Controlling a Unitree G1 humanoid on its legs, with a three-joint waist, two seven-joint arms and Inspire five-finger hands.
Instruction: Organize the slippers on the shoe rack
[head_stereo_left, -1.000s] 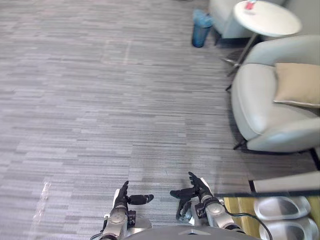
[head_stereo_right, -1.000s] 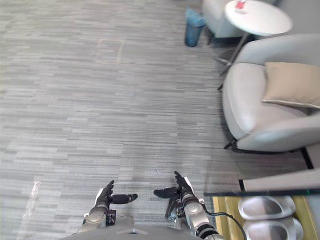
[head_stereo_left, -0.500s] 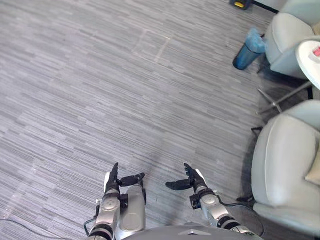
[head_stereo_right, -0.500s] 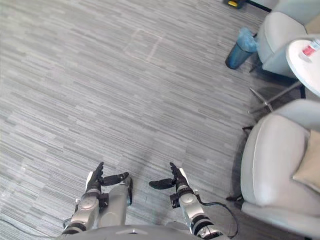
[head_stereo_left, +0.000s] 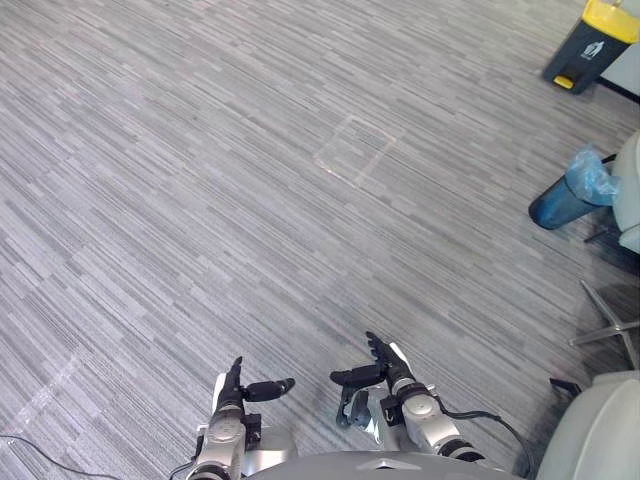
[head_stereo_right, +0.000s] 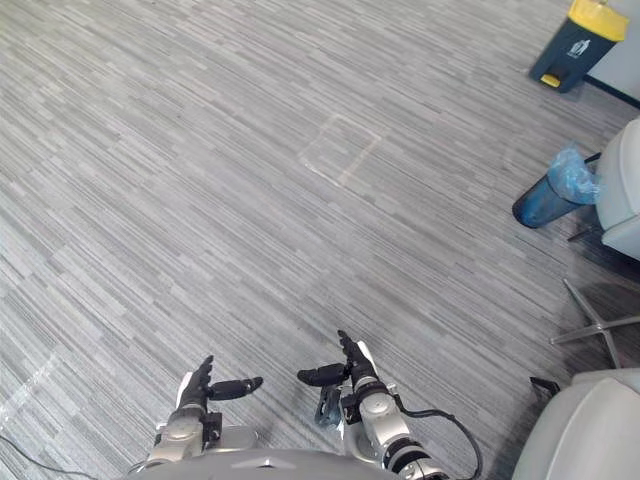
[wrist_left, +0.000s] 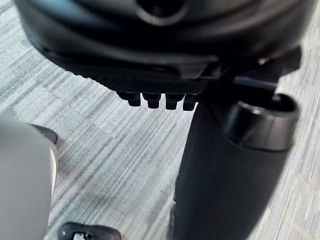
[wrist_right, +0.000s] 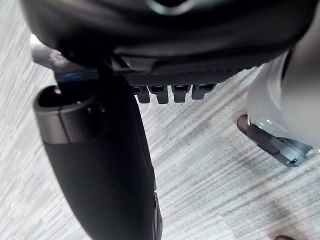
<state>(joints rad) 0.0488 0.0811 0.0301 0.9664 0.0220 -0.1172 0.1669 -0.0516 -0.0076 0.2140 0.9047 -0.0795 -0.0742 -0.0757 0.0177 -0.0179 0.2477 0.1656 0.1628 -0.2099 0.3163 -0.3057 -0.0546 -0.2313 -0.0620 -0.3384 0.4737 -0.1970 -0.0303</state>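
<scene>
My left hand (head_stereo_left: 232, 396) hangs low in front of me over the grey striped floor (head_stereo_left: 250, 200), fingers straight and thumb pointing inward, holding nothing. My right hand (head_stereo_left: 386, 366) is level with it a short way to the right, also open and empty, its thumb pointing toward the left hand. In the left wrist view the straight thumb (wrist_left: 227, 165) and the row of fingertips (wrist_left: 155, 100) stand over bare floor. The right wrist view shows the same: thumb (wrist_right: 100, 170) extended, nothing in the palm.
A dark bin with a yellow lid (head_stereo_left: 592, 40) stands far right at the back. A blue bin with a bag (head_stereo_left: 565, 196) is nearer, beside metal table legs (head_stereo_left: 610, 325). A grey armchair's edge (head_stereo_left: 600, 440) is at the lower right. A square outline (head_stereo_left: 355, 163) marks the floor.
The camera has swung to the left: the armchair, round tabletop and the rack with pale slippers slid out on the right. Both hands keep the same open pose.
</scene>
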